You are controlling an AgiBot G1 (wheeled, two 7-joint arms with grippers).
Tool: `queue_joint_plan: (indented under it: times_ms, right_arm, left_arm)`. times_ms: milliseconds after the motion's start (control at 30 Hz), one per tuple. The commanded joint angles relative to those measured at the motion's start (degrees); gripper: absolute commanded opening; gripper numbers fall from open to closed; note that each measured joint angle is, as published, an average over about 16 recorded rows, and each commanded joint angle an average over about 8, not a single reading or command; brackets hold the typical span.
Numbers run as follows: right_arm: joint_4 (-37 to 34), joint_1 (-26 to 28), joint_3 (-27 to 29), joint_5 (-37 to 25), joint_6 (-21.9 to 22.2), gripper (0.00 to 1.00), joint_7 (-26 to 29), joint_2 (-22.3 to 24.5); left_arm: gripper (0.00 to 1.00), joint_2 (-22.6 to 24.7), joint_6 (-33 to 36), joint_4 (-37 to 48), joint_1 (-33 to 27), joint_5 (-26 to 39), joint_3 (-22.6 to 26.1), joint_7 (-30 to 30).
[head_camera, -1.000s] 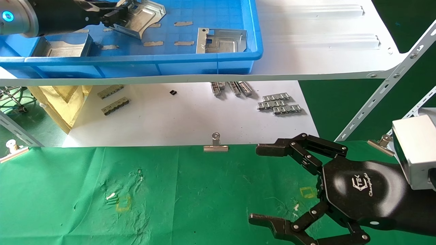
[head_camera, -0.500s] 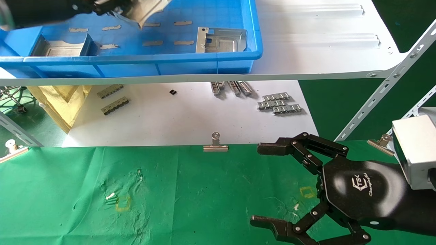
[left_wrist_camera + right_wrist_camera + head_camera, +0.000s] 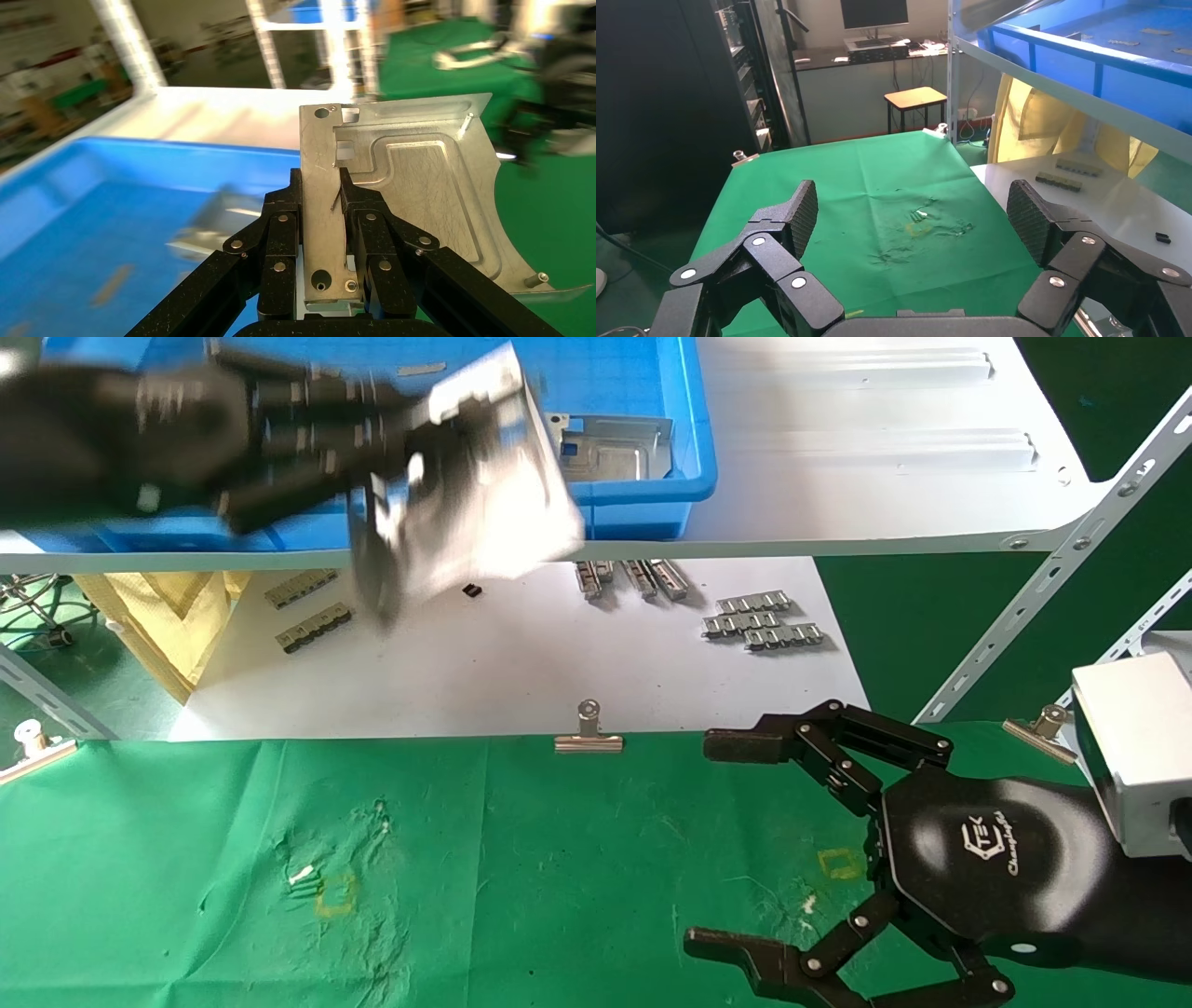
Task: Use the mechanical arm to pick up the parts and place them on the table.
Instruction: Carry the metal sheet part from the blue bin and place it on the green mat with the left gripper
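Note:
My left gripper (image 3: 410,458) is shut on a silver stamped part (image 3: 466,514), held in the air in front of the blue bin (image 3: 652,495) and above the white shelf edge. In the left wrist view the fingers (image 3: 281,225) clamp the bent flange of this part (image 3: 422,175), and my left gripper (image 3: 322,210) holds it upright. A second part (image 3: 610,447) lies in the bin. My right gripper (image 3: 726,840) hovers open over the green table (image 3: 521,859) at the right, with nothing between its pads (image 3: 803,210).
Ridged metal strips (image 3: 764,621) and several smaller pieces lie on the white sheet under the shelf. Binder clips (image 3: 589,733) pin the cloth's far edge. Yellow squares (image 3: 337,894) mark the cloth. A slanted shelf strut (image 3: 1052,589) rises at the right.
My left gripper has lifted the part out of the blue bin and swung it toward me and to the right, over the bin's front wall. The right arm has stayed put.

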Motion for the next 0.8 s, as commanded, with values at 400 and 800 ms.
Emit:
queue_joint_plan:
  times_ms: [400,800]
  right_arm:
    - [0.0,0.0,-0.01,0.01,0.0,1.0,0.0,0.0]
    - [0.0,0.0,-0.02,0.01,0.01,1.0,-0.01,0.01]
  left_arm:
    - [0.0,-13.13,0.81,-19.66,16.41,-13.08,7.58,7.77]
    - [0.0,-11.06,-1.15,-8.73,18.73,-1.01,17.48,29.69]
